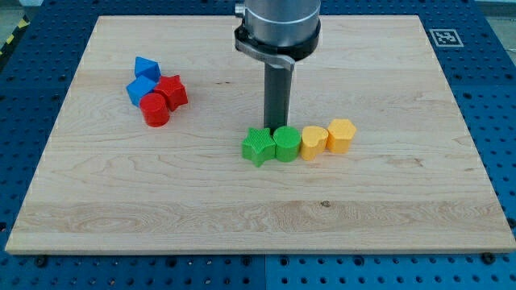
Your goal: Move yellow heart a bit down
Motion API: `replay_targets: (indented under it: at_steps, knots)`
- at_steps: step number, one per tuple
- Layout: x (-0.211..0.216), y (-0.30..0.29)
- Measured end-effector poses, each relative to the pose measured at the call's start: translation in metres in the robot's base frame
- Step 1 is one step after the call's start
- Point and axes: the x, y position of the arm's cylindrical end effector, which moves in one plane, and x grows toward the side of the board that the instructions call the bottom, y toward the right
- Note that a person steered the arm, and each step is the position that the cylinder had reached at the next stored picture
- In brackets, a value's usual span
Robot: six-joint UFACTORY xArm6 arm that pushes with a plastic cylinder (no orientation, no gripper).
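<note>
My tip (276, 129) (a bare rod tool, gripping nothing) is touching the green blocks' (286, 144) top edge near the table's (242, 217) centre, left of the yellow heart (313, 142).

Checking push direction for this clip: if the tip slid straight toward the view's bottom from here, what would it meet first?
My tip sits just above the green star and green cylinder; it would likely hit their junction first, though depth is unclear.

you're looking at a robotics lab bench, blue perforated mounting table (484, 121) all round, pale wooden board (242, 209) on top, printed fiducial marker (443, 37) at 2 o'clock, hazard tape (12, 36) at 10
</note>
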Motion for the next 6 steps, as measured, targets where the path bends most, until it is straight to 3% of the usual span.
replay_targets:
  at_steps: [3, 6]
  knots:
    - [-0.032, 0.010]
    - [-0.009, 0.058]
